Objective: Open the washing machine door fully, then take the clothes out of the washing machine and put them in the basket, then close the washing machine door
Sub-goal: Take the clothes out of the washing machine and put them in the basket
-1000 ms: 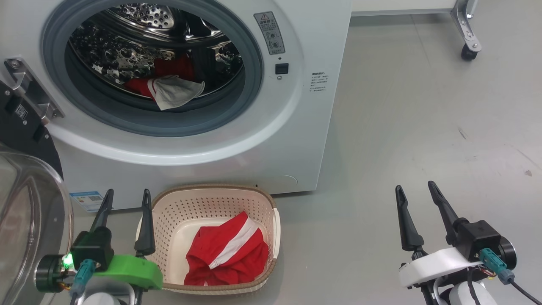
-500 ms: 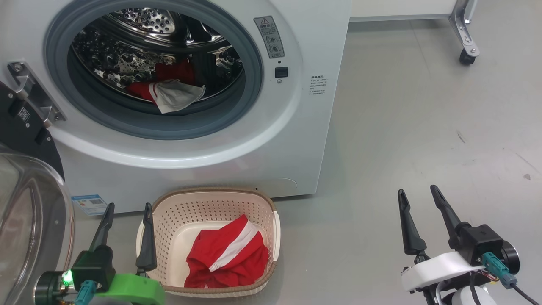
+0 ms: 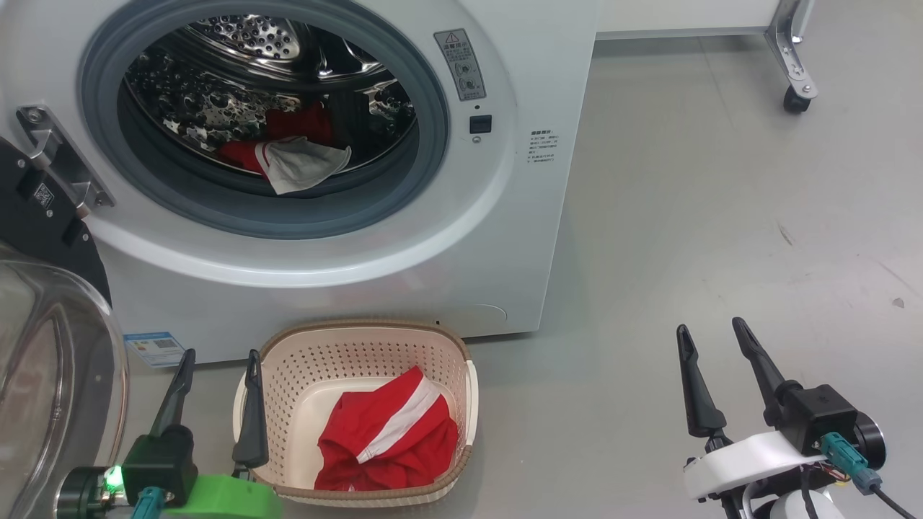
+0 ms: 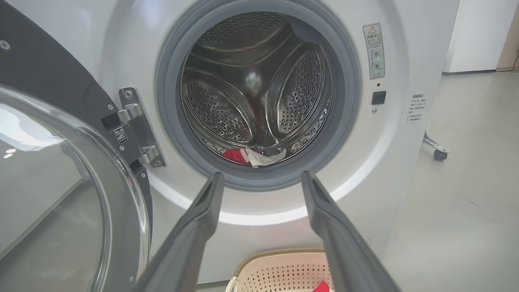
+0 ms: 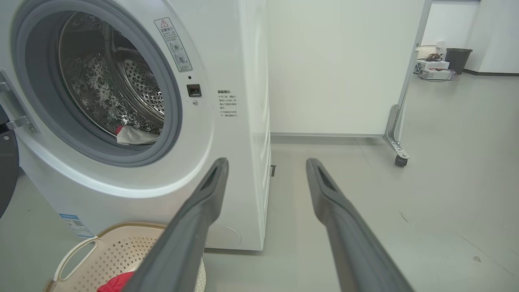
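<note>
1. Head view, lower left of the frame: the left tool (image 3: 221, 355) has its two fingers parted with nothing between them, just beside the basket (image 3: 360, 326); the right tool (image 3: 709, 326) at lower right is likewise spread and empty, well apart from everything
2. The washing machine door (image 3: 43, 360) is swung wide at the left edge, leaving the washing machine (image 3: 505, 216) mouth open
3. One red striped garment (image 3: 389, 432) lies in the basket at lower centre; the other clothes (image 3: 299, 162) (a red piece and a pale grey cloth) sit low in the drum (image 3: 209, 101), upper left of centre
4. Step in hand, as I judge it: fetch the next piece. Send the left tool in over the lower lip of the gasket (image 3: 252, 220) with fingers wide, aim for the grey cloth on top, pinch a thick fold, then lift clear of the gasket before drawing back over the basket
</note>
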Tool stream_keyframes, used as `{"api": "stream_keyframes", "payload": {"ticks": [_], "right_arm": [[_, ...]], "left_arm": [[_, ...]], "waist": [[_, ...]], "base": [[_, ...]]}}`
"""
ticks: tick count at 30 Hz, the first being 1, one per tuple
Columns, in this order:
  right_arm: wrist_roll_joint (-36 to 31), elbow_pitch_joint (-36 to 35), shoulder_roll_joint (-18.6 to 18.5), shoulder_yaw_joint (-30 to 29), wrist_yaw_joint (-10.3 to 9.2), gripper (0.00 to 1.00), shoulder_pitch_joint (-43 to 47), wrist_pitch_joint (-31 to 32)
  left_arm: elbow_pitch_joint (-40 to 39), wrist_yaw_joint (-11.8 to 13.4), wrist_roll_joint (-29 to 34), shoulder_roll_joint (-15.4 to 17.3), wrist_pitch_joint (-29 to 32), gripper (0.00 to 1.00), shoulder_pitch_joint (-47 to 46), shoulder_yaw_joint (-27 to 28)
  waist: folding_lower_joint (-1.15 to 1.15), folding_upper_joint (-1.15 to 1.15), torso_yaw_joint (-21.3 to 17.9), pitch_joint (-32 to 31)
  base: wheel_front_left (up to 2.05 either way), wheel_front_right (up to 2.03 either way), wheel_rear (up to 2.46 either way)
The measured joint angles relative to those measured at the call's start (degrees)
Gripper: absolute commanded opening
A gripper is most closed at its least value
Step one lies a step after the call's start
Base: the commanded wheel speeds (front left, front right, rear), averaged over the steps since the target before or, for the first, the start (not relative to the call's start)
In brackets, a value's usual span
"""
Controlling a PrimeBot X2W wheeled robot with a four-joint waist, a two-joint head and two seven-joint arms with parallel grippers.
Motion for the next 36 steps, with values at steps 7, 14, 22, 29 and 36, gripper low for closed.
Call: {"api": "stream_keyframes", "payload": {"ticks": [7, 14, 22, 29, 36], "right_arm": [[0.0, -1.09, -0.21, 0.12, 0.0, 1.0, 0.01, 0.44], [-0.01, -1.97, -0.36, 0.82, 0.02, 1.0, -0.03, 0.94], [-0.12, -3.56, -0.42, 1.66, 0.08, 1.0, -0.52, 1.51], [-0.12, -4.71, -0.31, 2.6, 0.16, 1.0, -2.14, 1.53], [-0.12, -5.56, 0.3, 3.59, 0.66, 1.0, -4.33, 1.53]], "left_arm": [[-1.2, 0.04, 0.01, 0.0, 0.91, 1.0, 0.47, -0.43], [-1.32, 0.04, -0.01, -0.01, 1.83, 1.0, 0.37, -1.2], [1.49, -1.38, -0.75, -0.08, 3.66, 1.0, -2.12, -2.53], [5.69, -2.4, -2.82, -0.36, 6.31, 1.0, -6.9, -2.72], [12.15, -4.3, -4.0, -0.31, 11.68, 1.0, -14.14, -2.83]], "waist": [[0.0, 0.0, 0.07, 0.65], [0.0, 0.0, -0.2, 2.0], [0.0, 0.0, -1.33, 4.67], [0.0, 0.0, -2.59, 7.7], [0.0, 0.0, -4.53, 12.15]], "base": [[0.0, 0.0, 0.0], [0.0, 0.0, 0.0], [0.0, 0.0, 0.0], [0.0, 0.0, 0.0], [0.0, 0.0, 0.0]]}}
